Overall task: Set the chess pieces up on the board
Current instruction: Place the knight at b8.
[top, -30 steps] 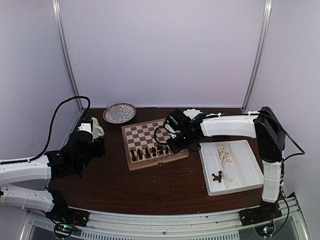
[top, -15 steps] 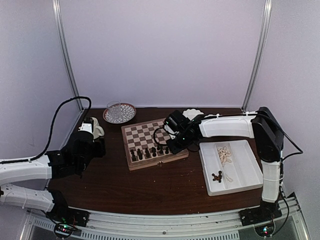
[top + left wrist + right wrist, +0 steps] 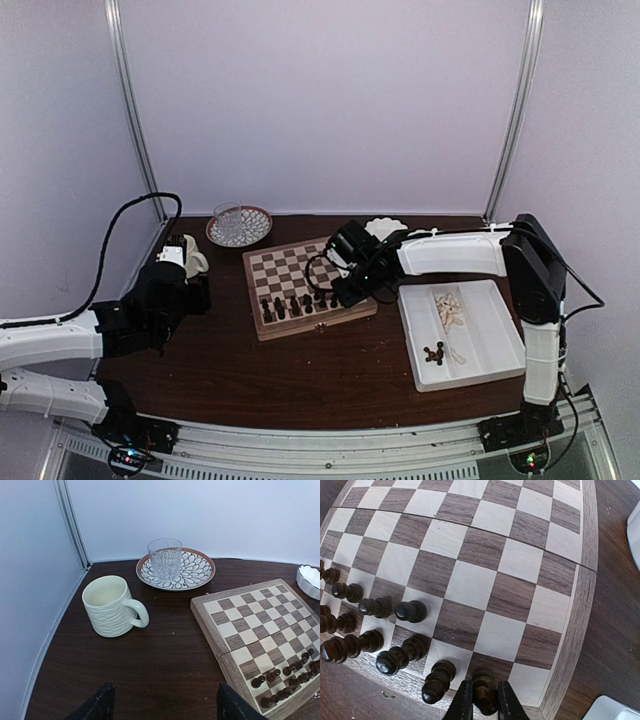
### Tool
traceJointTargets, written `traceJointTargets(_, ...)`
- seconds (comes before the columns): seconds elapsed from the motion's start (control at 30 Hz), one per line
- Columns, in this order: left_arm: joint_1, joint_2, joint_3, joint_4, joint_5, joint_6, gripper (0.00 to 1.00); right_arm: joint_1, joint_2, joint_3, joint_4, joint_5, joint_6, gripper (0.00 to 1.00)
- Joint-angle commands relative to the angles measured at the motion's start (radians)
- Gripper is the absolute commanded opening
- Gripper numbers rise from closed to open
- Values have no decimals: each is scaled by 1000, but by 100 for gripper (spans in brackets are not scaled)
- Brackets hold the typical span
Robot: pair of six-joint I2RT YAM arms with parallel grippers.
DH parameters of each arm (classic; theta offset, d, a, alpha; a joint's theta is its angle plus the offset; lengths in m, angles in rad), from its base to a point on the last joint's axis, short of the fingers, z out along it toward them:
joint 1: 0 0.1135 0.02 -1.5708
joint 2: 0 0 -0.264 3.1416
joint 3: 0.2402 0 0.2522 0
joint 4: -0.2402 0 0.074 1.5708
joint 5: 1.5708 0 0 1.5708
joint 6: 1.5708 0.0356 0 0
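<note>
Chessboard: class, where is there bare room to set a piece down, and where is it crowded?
The board is bare from the dark pieces to its far border, and second-row squares toward its right edge are free too. Crowded: the near two rows on the left, and the near edge where the right gripper grips a dark piece.

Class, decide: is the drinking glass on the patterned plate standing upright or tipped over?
Upright. The glass stands on its base on the patterned plate, rim facing up.
</note>
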Motion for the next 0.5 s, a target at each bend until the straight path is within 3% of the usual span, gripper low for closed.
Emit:
traceJointTargets(0.0,7,-4,2,39,7,9,70,-1,32,17,0,27,-9,7)
traceJointTargets(0.2,7,-4,2,37,9,9,70,-1,40,25,-5,45,-11,8)
traceJointTargets(0.47,7,-5,2,36,10,9,70,-1,21,14,3,38,-12,17)
